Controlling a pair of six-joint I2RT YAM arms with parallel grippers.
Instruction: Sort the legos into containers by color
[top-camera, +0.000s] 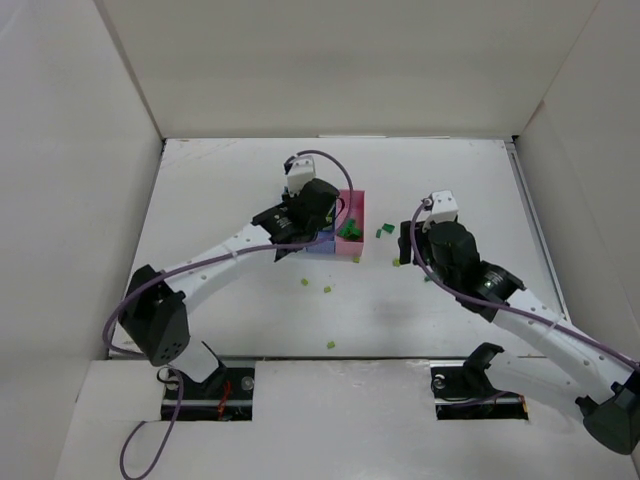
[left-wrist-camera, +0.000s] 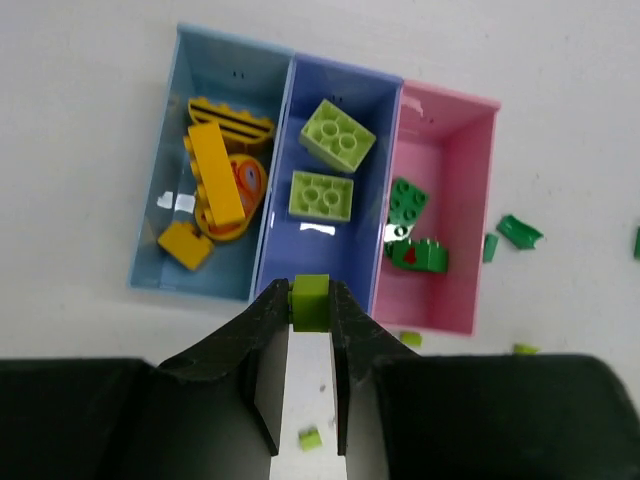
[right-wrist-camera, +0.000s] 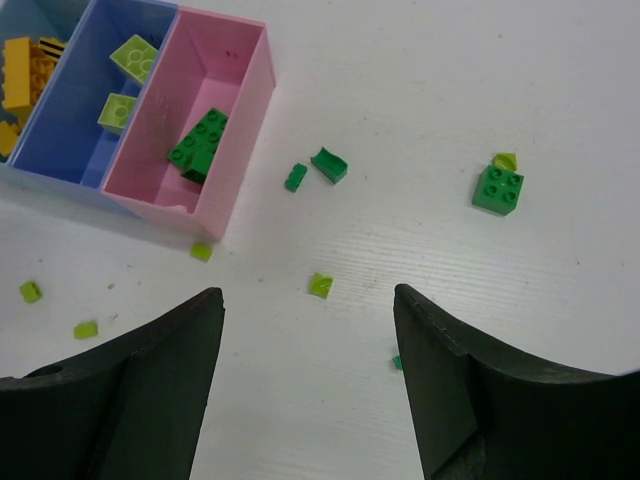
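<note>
The left gripper (left-wrist-camera: 311, 312) is clamped on a small lime-green plastic brick (left-wrist-camera: 310, 298) at the near edge of the periwinkle-blue plastic bin (left-wrist-camera: 372, 190), where two larger lime bricks (left-wrist-camera: 337, 135) lie. The next move, I judge, is to ease forward and release. The right gripper (right-wrist-camera: 305, 300) hangs open and empty over the white surface (right-wrist-camera: 450, 80).

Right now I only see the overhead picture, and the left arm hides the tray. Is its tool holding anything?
Observer: Yes, the left tool is shut on a small lime green brick.
Operator: Which bin is it lined up with?
Observer: The periwinkle bin, where two bigger lime green bricks lie.
Operator: And the right tool?
Observer: The right tool is open and holds nothing, above the table, with a dark green brick lying beyond it.
</note>
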